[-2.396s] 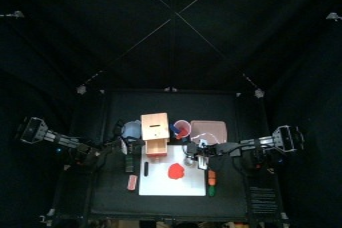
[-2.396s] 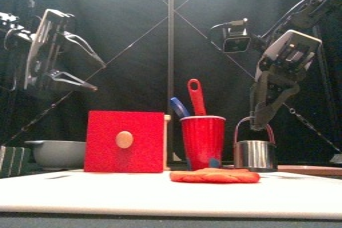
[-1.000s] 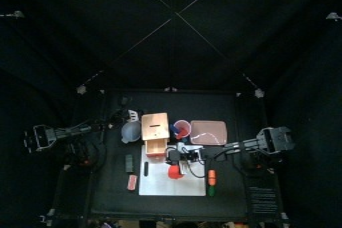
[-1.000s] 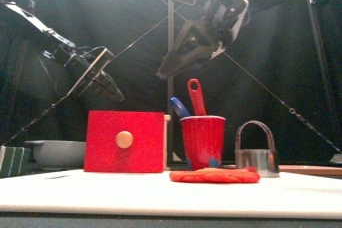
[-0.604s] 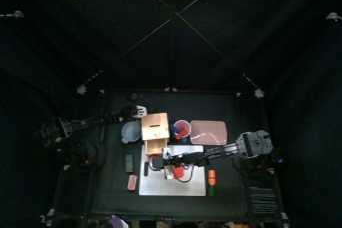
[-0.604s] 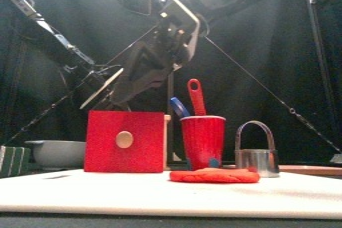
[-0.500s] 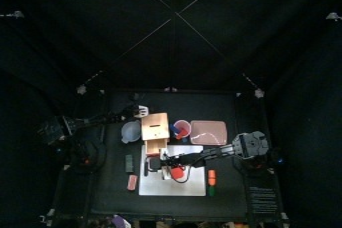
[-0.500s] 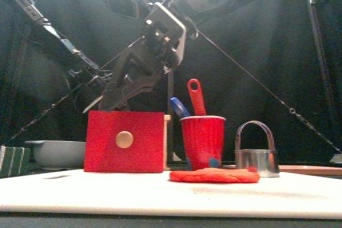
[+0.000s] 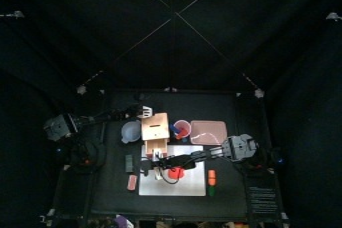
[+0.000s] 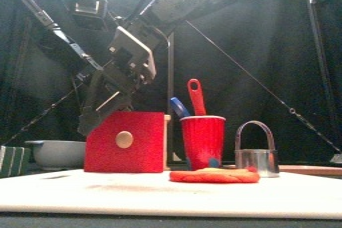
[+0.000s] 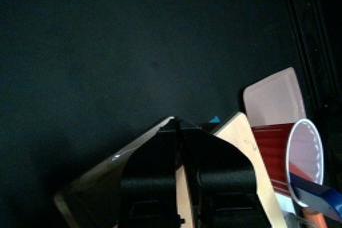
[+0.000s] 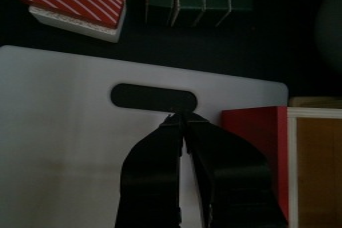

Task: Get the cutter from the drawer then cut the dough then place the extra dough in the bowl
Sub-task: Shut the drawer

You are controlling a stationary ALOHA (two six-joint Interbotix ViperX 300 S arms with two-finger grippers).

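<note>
On the board (image 12: pixel 67 122) the cutter (image 10: pixel 254 150), already out, needs gripping to cut dough (image 10: pixel 214 175); left gripper (image 11: pixel 178 127) and right gripper (image 12: pixel 179 120) flank the box (image 9: pixel 156 125), closed empty.

The right gripper (image 12: pixel 178 124) is showing two matt black jaws in its own wrist view, broad at the base and tapering to a fine tip. From the front it is appearing grey on the outside, a long wedge-shaped body, and a pale cross-plate (image 10: pixel 134 60) is sitting across its wider end. The left gripper (image 11: pixel 178 137) is looking much the same: two black jaws, thick below and slim toward the tips. From above, the left arm (image 9: pixel 94 120) and the right arm (image 9: pixel 207 155) are reading as slender black links, each one swelling into a bulkier, paler grey joint near the table's side.
</note>
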